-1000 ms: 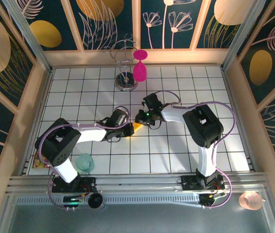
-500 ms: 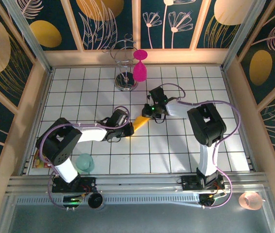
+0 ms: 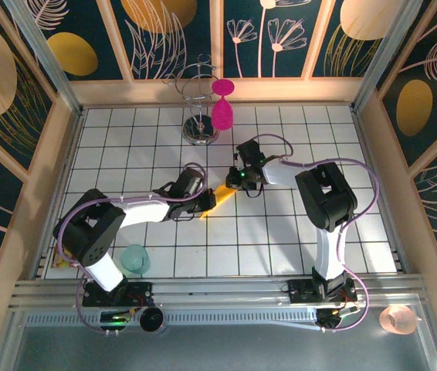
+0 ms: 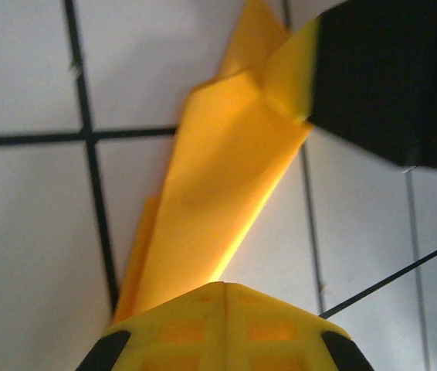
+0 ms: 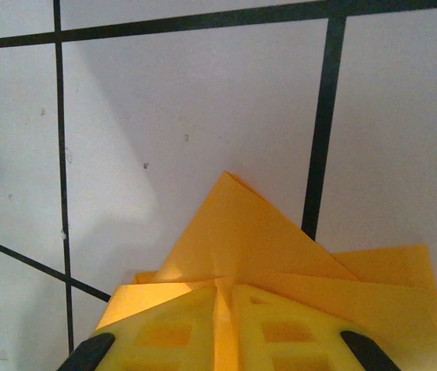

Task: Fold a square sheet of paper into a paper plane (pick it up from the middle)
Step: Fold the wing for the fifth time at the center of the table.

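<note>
The left jaws are pressed together just above one end of the paper plane (image 4: 218, 185); the right jaws pinch its other end, so it spans the short gap between them. It is thin, smooth orange-yellow paper, folded into a narrow creased strip with a triangular flap, over the white, black-gridded bench (image 3: 280, 232).

Orange-yellow paper plane (image 3: 220, 196); white table (image 3: 280, 232), black grid; magenta goblet (image 3: 222, 114).
</note>
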Available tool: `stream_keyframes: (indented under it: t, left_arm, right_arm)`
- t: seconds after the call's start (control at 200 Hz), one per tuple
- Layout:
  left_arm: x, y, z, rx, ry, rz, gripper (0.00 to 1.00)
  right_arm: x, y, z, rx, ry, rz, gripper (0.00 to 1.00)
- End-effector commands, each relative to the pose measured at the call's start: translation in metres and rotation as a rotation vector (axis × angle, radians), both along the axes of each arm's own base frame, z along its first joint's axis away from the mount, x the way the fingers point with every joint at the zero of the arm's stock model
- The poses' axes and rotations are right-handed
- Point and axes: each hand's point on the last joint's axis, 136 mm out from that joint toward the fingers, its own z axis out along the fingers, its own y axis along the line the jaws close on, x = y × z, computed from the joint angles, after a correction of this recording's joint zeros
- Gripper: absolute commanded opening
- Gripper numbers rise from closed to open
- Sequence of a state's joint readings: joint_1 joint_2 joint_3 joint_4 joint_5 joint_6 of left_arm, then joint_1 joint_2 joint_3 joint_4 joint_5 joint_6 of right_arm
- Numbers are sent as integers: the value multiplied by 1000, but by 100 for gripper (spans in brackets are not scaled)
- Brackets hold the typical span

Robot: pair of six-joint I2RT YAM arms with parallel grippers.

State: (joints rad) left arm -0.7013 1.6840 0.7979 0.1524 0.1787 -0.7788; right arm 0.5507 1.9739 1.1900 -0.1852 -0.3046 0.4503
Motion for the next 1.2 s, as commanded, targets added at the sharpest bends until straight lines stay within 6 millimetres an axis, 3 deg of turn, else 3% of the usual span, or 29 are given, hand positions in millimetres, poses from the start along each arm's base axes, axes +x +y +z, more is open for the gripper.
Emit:
stream_keyframes:
  t: [0.0,0.03,0.05,0.1,0.145,0.471,0.541,0.746,0.796,1.191]
  left_arm:
    - [16,-13,17,-36,-48,-5,0]
    - [18,-15,19,-37,-50,-3,0]
    - [18,-15,8,-17,-29,-4,0]
    - [20,-15,1,-3,-19,2,0]
    - [21,-15,-4,6,-6,3,0]
    - [10,-4,-39,88,98,18,0]
    - [5,0,-46,104,118,24,0]
    - [-5,7,-62,125,155,26,0]
    - [-6,8,-63,130,158,25,0]
    - [-7,9,-65,129,162,27,0]
  right_arm:
    - [-16,-12,-28,-56,66,-2,14]
    - [-17,-12,-28,-54,67,-2,14]
    - [-17,-12,-28,-53,67,-5,14]
    - [-17,-12,-28,-51,64,-5,14]
    - [-11,-22,-28,-45,68,-35,14]
    - [-6,-18,-14,4,29,-44,12]
    - [-3,-17,-5,21,3,-45,12]
    - [8,-6,47,70,-145,-44,11]
    - [0,5,51,78,-156,-30,11]
    - [-30,21,18,105,-40,-47,6]
